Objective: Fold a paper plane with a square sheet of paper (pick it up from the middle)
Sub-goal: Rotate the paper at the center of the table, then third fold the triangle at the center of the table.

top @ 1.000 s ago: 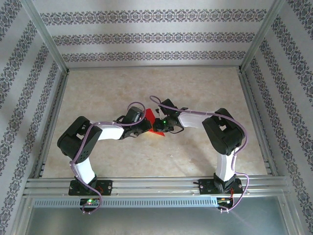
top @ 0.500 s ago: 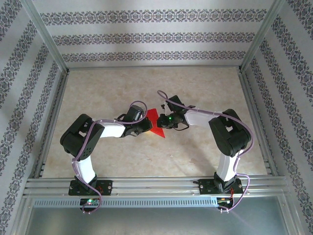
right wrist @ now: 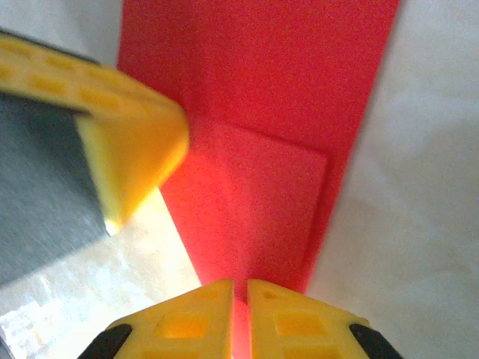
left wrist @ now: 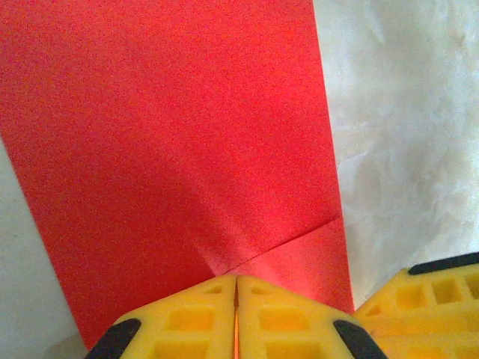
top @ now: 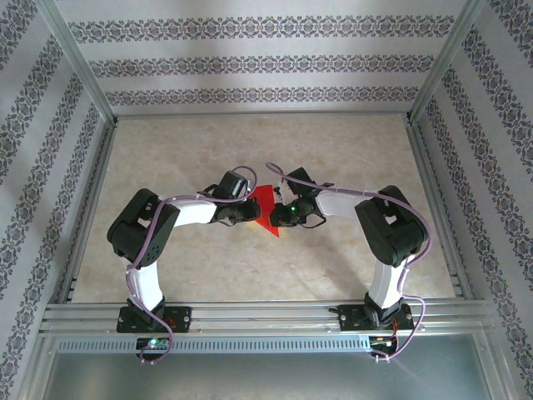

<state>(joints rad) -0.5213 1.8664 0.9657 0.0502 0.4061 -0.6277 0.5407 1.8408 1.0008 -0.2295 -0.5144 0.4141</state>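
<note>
red paper plane tight in left pincer and right pincer, arms inward

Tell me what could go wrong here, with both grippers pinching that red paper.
1. The left gripper and right gripper both clamp the thin paper from opposite sides; if they pull apart, it could tear.
2. Their fingers sit close together, so a small move might knock them into each other.
3. A slanted crease runs near the left grip; pressing it flat may set a crooked fold.
</note>
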